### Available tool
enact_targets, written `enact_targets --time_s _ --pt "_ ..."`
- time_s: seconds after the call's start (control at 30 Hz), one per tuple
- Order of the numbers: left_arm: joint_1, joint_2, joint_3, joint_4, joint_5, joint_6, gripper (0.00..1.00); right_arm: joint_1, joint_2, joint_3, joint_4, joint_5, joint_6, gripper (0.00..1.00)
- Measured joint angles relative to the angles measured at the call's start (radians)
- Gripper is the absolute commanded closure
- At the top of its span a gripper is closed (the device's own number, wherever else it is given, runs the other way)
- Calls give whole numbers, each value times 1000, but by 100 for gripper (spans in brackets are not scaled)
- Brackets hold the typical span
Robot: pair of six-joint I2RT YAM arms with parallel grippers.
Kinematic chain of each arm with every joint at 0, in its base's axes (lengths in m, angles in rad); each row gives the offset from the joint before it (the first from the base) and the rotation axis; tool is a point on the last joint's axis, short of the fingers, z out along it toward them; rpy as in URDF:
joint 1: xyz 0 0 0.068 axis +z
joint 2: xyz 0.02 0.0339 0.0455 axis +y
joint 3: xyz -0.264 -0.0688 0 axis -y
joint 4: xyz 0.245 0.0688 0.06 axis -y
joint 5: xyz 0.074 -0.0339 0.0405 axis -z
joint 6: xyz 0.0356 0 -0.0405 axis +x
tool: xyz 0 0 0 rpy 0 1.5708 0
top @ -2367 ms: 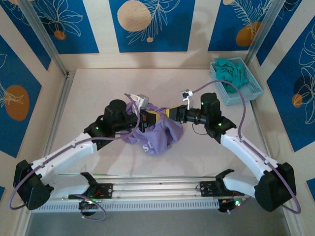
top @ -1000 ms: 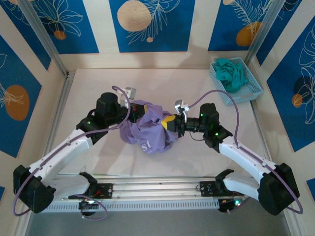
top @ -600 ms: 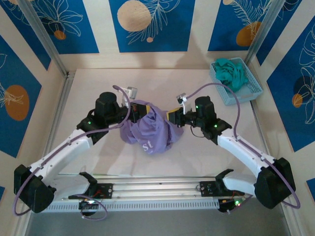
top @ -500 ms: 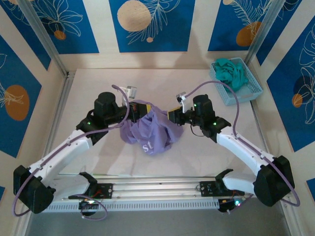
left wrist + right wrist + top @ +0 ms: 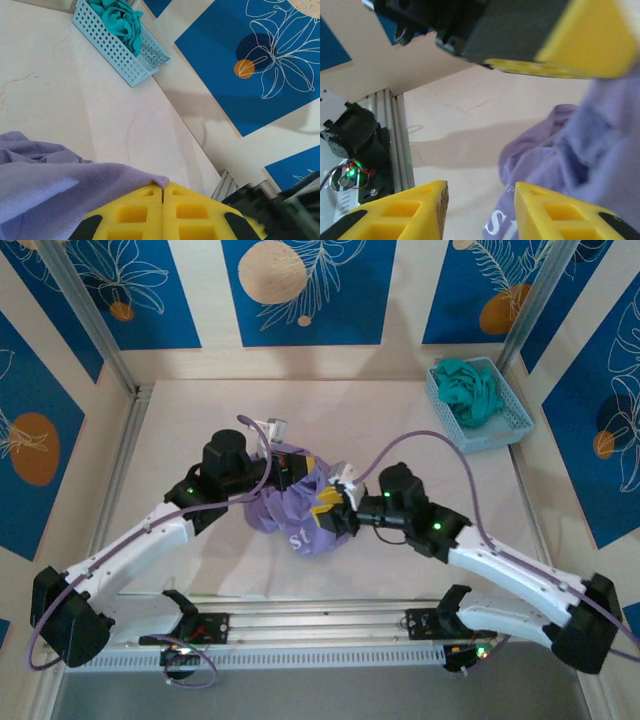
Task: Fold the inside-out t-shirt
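Observation:
The inside-out t-shirt (image 5: 295, 515) is a bunched lavender heap at the middle of the table, with white print on its near side. My left gripper (image 5: 294, 471) holds its far upper edge. In the left wrist view the yellow jaws of the left gripper (image 5: 162, 187) are pressed together with a fold of the t-shirt (image 5: 55, 187) pinched at their tips. My right gripper (image 5: 328, 510) hovers over the right side of the heap. In the right wrist view the right gripper (image 5: 481, 200) stands open with nothing between its fingers, the t-shirt (image 5: 580, 150) just right of them.
A light blue basket (image 5: 505, 425) at the back right holds a teal garment (image 5: 470, 388); the basket (image 5: 112, 50) also appears in the left wrist view. An aluminium rail (image 5: 310, 618) runs along the near table edge. Patterned walls close in the table.
My right gripper has let go of the shirt, opened, and swung left and nearer over the heap. The left gripper stays shut on the fabric and has shifted slightly farther back.

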Motion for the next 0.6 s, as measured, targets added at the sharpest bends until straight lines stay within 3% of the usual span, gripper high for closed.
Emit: enact_targets --time_s 0.17,0.37,0.6 --pt "-1 0 3 -8 -4 2 100 -34 155 2 53 0 19 71" --pt "-1 0 11 -25 -8 3 100 -141 159 -3 106 10 60 71" --pt "-1 0 11 -27 -8 3 100 -174 150 -24 160 6 91 64"
